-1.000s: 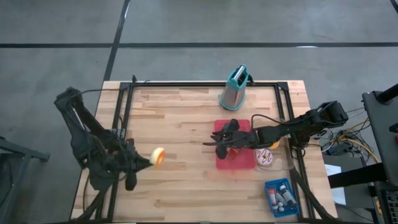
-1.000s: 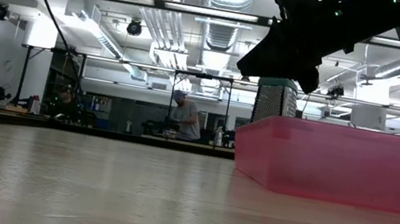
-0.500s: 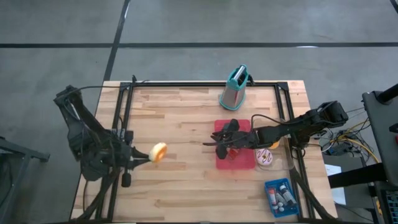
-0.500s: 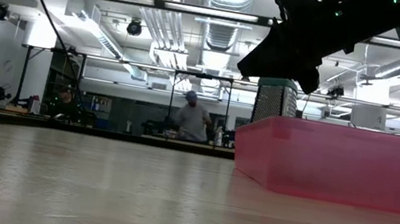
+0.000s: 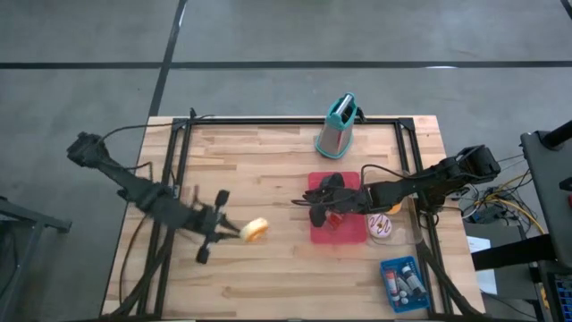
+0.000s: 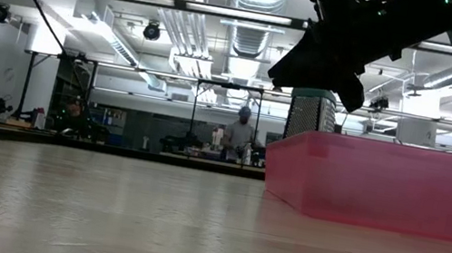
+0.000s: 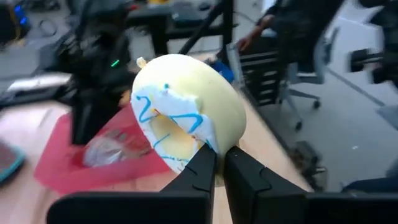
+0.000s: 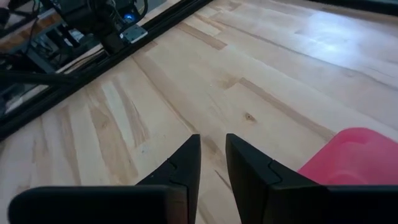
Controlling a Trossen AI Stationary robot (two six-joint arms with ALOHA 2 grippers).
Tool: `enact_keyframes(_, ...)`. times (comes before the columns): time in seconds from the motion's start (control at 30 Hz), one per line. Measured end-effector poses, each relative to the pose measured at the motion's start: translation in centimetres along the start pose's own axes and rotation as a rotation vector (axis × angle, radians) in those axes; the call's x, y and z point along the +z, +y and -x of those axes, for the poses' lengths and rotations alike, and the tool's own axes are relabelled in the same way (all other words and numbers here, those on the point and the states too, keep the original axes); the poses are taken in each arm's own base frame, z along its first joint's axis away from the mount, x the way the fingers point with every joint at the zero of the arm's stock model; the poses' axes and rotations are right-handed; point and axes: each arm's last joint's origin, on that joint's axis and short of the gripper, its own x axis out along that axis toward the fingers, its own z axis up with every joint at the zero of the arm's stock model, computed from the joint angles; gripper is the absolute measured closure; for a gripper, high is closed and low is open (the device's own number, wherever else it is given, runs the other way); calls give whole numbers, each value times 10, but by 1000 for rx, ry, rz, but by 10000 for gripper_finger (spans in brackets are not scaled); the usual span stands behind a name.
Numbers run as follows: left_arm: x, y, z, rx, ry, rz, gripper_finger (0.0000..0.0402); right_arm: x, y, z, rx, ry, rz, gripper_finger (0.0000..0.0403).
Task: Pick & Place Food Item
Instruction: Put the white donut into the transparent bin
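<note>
A pale yellow doughnut-like food item with white icing and blue squiggles (image 5: 256,231) is held by my left gripper (image 5: 238,230) over the middle of the table, left of the pink tray (image 5: 353,234). It fills the middle of the left wrist view (image 7: 186,115). My right gripper (image 5: 313,202) hovers over the tray's left edge, shut and empty; its fingers show over bare wood in the right wrist view (image 8: 212,163). It also hangs above the tray in the low view (image 6: 330,52). My left gripper pinches the food item's rim (image 7: 200,147) between its two fingers, on the side nearest the arm. The fingers come from the table's left, about level. The item stands out beyond the fingertips, its iced face tilted, clear of the table.
A teal-topped grater (image 5: 337,127) stands at the far edge behind the tray. A round iced doughnut (image 5: 382,226) sits right of the tray, and a blue box of small items (image 5: 402,283) at the near right corner. A person stands far off in the room (image 6: 241,136).
My left arm has stretched out and carried the food item toward the table's right edge, closer to the pink tray. The item stays in the hold, clear of the table.
</note>
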Motion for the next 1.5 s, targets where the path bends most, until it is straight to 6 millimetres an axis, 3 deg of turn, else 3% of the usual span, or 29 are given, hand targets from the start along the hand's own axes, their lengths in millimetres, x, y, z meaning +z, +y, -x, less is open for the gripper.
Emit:
enact_keyframes(0.27,-36,56,-23,-132,-5,95,376,0,0,0,1,2,52,321)
enact_keyframes(0.5,-58,91,-24,-220,-136,60,376,0,0,0,1,2,155,315)
enact_keyframes(0.8,-66,99,-24,-228,-151,-158,376,1,0,0,0,-7,387,308)
enact_keyframes(1.13,-66,106,-36,-235,-126,-179,376,2,1,0,3,-21,560,331)
enact_keyframes(1.5,-66,122,-64,-267,-68,-175,376,3,2,0,9,-31,544,347)
